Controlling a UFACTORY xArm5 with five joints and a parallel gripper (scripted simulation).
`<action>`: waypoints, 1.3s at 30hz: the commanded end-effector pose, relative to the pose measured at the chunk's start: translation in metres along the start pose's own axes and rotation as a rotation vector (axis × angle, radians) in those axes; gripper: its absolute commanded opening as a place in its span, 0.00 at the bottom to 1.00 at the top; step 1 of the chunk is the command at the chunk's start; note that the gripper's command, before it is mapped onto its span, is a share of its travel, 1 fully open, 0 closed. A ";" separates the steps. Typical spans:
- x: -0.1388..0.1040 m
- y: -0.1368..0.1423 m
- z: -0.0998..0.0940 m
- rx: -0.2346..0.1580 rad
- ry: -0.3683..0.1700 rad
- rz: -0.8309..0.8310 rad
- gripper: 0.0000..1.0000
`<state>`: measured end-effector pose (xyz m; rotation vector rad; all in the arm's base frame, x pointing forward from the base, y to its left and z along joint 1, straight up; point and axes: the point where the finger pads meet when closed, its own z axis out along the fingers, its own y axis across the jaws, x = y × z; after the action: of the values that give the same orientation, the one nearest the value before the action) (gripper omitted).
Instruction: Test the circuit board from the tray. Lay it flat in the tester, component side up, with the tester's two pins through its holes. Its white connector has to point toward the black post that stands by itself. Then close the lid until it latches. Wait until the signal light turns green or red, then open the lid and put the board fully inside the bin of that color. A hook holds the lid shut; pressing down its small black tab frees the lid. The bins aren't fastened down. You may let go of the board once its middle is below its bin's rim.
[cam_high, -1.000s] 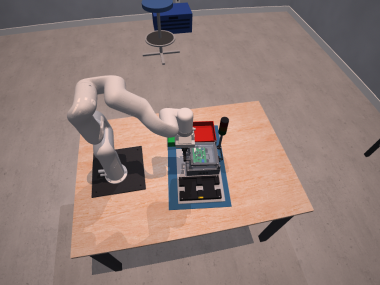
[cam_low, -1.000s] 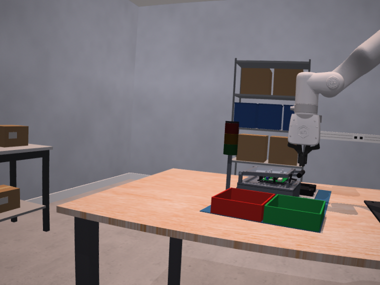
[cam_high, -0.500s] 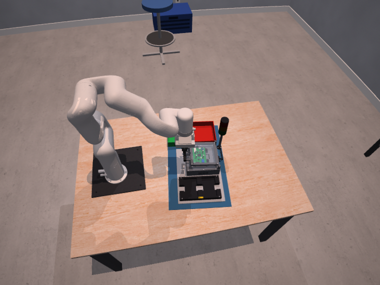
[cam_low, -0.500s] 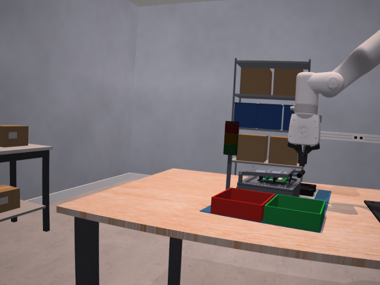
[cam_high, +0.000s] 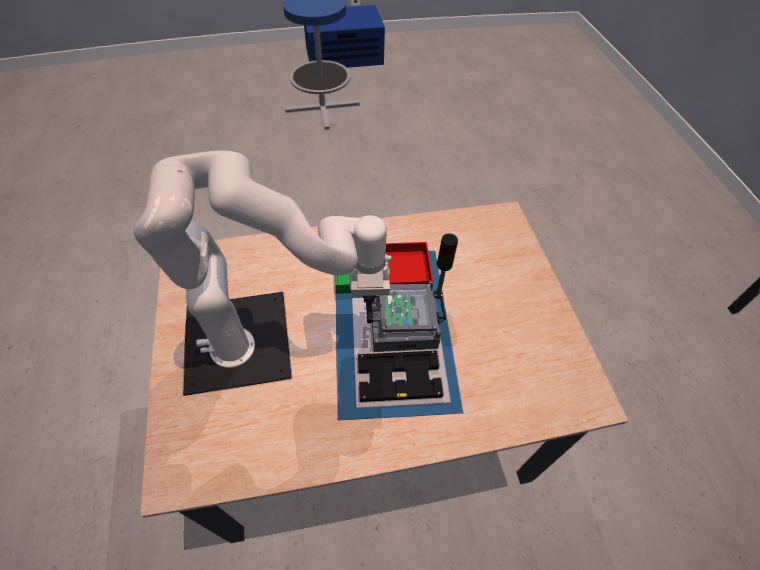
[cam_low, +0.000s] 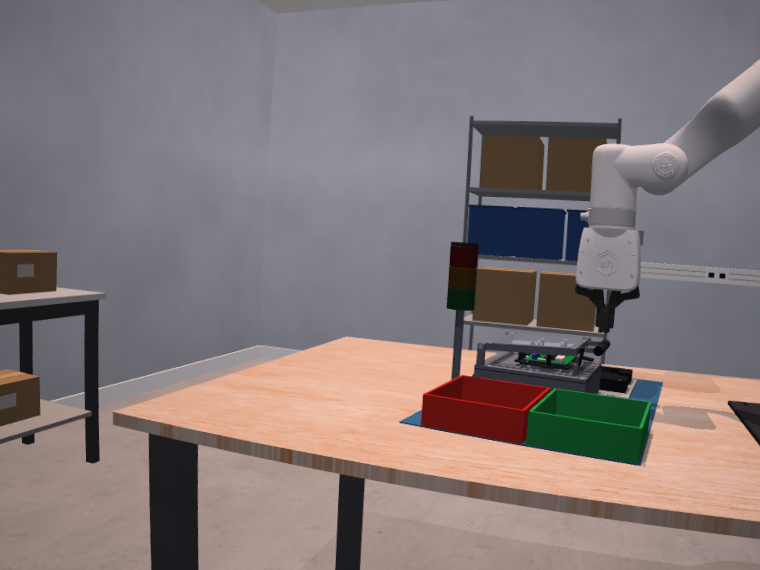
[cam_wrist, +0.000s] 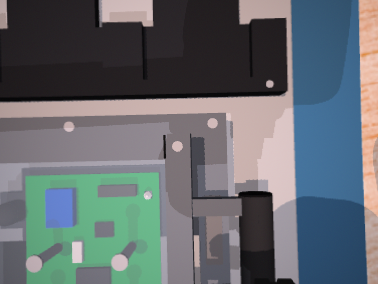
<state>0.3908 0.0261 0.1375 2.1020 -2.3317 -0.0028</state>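
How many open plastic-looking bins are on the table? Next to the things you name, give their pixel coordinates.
2: a red open-topped bin (cam_high: 409, 267) (cam_low: 473, 421) beside the tester, and a green open-topped bin (cam_high: 342, 284) (cam_low: 586, 433) next to it, partly hidden from above.

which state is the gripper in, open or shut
Shut: in the exterior view the black fingers of the gripper meet, with nothing between them.

Lots of color on this pale wood-grain table (cam_high: 503, 343) (cam_low: 294, 392)

Board's (cam_high: 399, 310) (cam_low: 552, 358) (cam_wrist: 92, 220) bright green with a blue block (cam_wrist: 60, 207) and a small white part (cam_wrist: 77, 252), and the tester's (cam_high: 406, 341) (cam_low: 534, 377) (cam_wrist: 80, 140) basically all grey. Bins are plain red (cam_high: 408, 265) (cam_low: 475, 414) and plain green (cam_high: 342, 282) (cam_low: 586, 429), mat's (cam_high: 345, 392) (cam_low: 647, 389) (cam_wrist: 327, 150) blue, tray's (cam_high: 377, 377) (cam_low: 613, 379) (cam_wrist: 215, 60) black with a yellow bit (cam_high: 402, 395). Signal light's (cam_high: 448, 251) (cam_low: 462, 276) banded dark red, amber-brown and dark green, black cap on top.
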 end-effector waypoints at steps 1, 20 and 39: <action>0.000 -0.001 -0.001 0.004 -0.001 0.000 0.00; 0.000 -0.002 0.010 0.004 -0.001 0.000 0.00; 0.000 -0.002 0.013 0.004 -0.001 0.000 0.00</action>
<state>0.3913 0.0261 0.1241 2.1018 -2.3315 -0.0031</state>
